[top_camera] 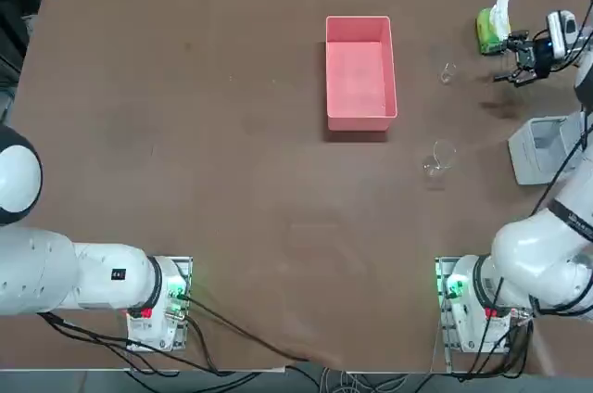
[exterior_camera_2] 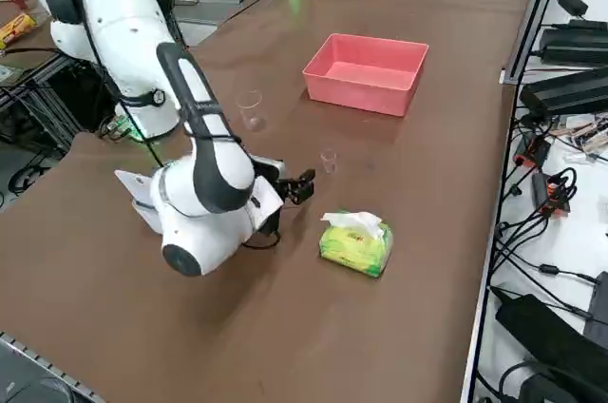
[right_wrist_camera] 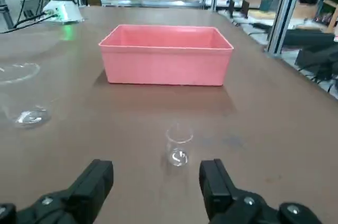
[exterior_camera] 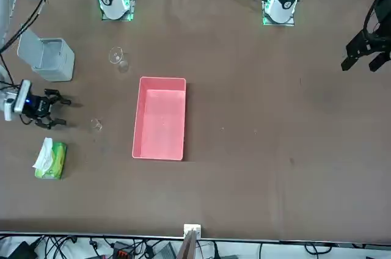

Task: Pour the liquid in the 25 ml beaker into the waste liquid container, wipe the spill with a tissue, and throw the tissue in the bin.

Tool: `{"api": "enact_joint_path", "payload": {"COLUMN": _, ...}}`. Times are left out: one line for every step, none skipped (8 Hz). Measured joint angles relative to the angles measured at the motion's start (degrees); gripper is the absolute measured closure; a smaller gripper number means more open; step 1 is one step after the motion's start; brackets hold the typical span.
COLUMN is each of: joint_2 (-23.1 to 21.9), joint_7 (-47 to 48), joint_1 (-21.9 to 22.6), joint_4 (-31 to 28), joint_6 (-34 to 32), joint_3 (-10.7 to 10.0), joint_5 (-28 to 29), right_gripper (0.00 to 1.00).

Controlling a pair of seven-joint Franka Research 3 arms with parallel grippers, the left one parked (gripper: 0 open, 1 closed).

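Right gripper (right_wrist_camera: 156,182) is spread wide, empty, held low over the table (top_camera: 232,180) with fingers (right_wrist_camera: 95,182) pointing level toward the small beaker (right_wrist_camera: 178,149). Wrist view has the beaker centred between the two fingertips but a bit ahead of them, no contact. Top view puts the gripper (top_camera: 521,61) near the far right edge, between the tissue pack (top_camera: 488,31) and the bin (top_camera: 545,147), with the beaker (top_camera: 447,72) toward the table's middle from it.

Small beaker stands upright on bare table, a little liquid at the bottom. Pink tray (top_camera: 359,71) sits upright beyond it, well apart, looks empty. Larger beaker (top_camera: 439,158) stands upright too, nearer the robot base, apart from both.

Green pack lies just beside the gripper on its far side, white tissue (exterior_camera_2: 356,223) sticking up out of it. Bin is on the gripper's near side, partly covered by the arm (exterior_camera_2: 204,156) in the side view.
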Motion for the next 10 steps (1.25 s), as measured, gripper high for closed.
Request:
{"api": "enact_joint_path", "payload": {"joint_2": -2.63, "joint_7": 4.13, "joint_1": -0.77, "joint_4": -0.07, "joint_6": 0.04, "joint_3": -0.04, "joint_5": -2.53, "right_gripper": 0.0}}
{"api": "enact_joint_path", "payload": {"joint_2": -5.65, "joint_7": 9.87, "joint_1": -1.38, "joint_4": -0.24, "joint_6": 0.86, "joint_3": -0.06, "joint_5": -5.29, "right_gripper": 0.0}}
{"api": "enact_joint_path", "payload": {"joint_2": -8.68, "joint_7": 16.28, "joint_1": -1.56, "joint_4": -0.45, "joint_6": 2.89, "joint_3": -0.05, "joint_5": -7.58, "right_gripper": 0.0}}
{"api": "enact_joint_path", "payload": {"joint_2": -11.42, "joint_7": 23.57, "joint_1": -1.33, "joint_4": -0.65, "joint_6": 5.62, "joint_3": 0.09, "joint_5": -9.41, "right_gripper": 0.0}}
{"api": "enact_joint_path", "payload": {"joint_2": -13.66, "joint_7": 31.27, "joint_1": -0.51, "joint_4": -0.82, "joint_6": 8.88, "joint_3": 0.34, "joint_5": -10.88, "right_gripper": 0.0}}
{"api": "enact_joint_path", "payload": {"joint_2": -15.43, "joint_7": 39.14, "joint_1": 1.17, "joint_4": -0.93, "joint_6": 12.96, "joint_3": 0.48, "joint_5": -12.83, "right_gripper": 0.0}}
{"api": "enact_joint_path", "payload": {"joint_2": -16.77, "joint_7": 47.01, "joint_1": 3.35, "joint_4": -0.95, "joint_6": 17.08, "joint_3": 0.53, "joint_5": -15.69, "right_gripper": 0.0}}
{"api": "enact_joint_path", "payload": {"joint_2": -17.72, "joint_7": 55.03, "joint_1": 5.59, "joint_4": -0.94, "joint_6": 20.7, "joint_3": 0.57, "joint_5": -18.82, "right_gripper": 0.0}}
{"api": "enact_joint_path", "payload": {"joint_2": -18.33, "joint_7": 62.33, "joint_1": 7.55, "joint_4": -0.93, "joint_6": 24.21, "joint_3": 0.6, "joint_5": -21.84, "right_gripper": 0.0}}
{"api": "enact_joint_path", "payload": {"joint_2": -18.46, "joint_7": 68.86, "joint_1": 9.17, "joint_4": -0.72, "joint_6": 27.89, "joint_3": 0.64, "joint_5": -24.65, "right_gripper": 0.0}}
